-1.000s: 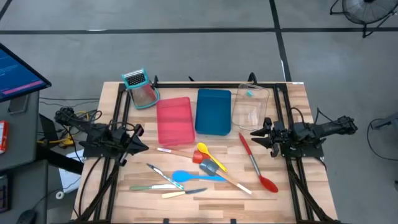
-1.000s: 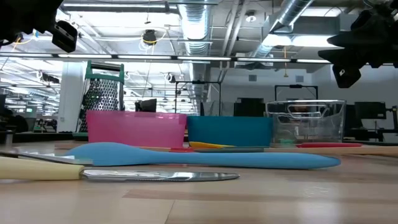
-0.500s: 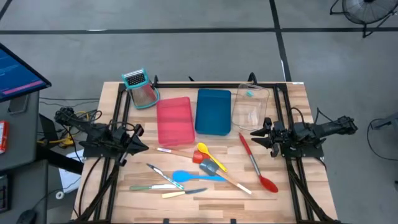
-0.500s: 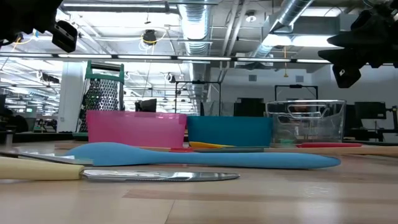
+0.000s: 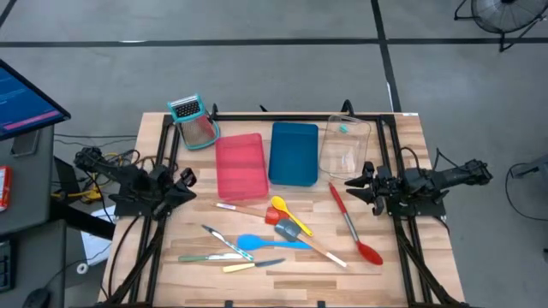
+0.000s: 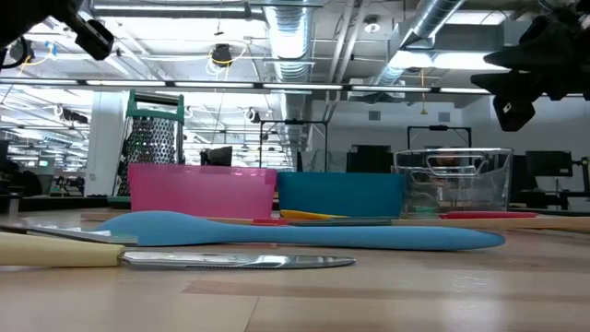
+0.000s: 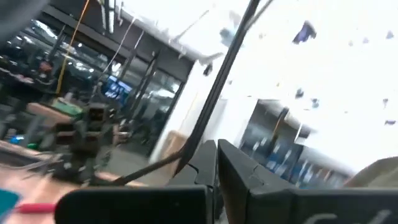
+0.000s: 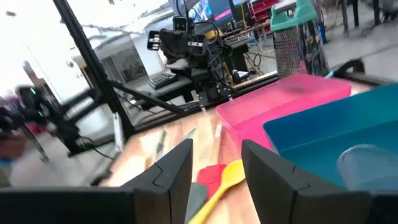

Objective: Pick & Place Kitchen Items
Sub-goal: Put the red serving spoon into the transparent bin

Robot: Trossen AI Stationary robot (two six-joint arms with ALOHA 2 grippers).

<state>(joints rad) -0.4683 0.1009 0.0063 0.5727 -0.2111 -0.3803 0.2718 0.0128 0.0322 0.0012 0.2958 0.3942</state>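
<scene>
red spoon (image 5: 353, 224) | axis far-near, bowl near | L gripper (image 5: 182, 184) closed, empty | R gripper (image 5: 354, 186) fingers apart, empty

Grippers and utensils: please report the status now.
Left gripper shut, empty, at left table edge. Right gripper open, empty, beside long red spoon. Utensils loose on table, nothing blocking.
</scene>
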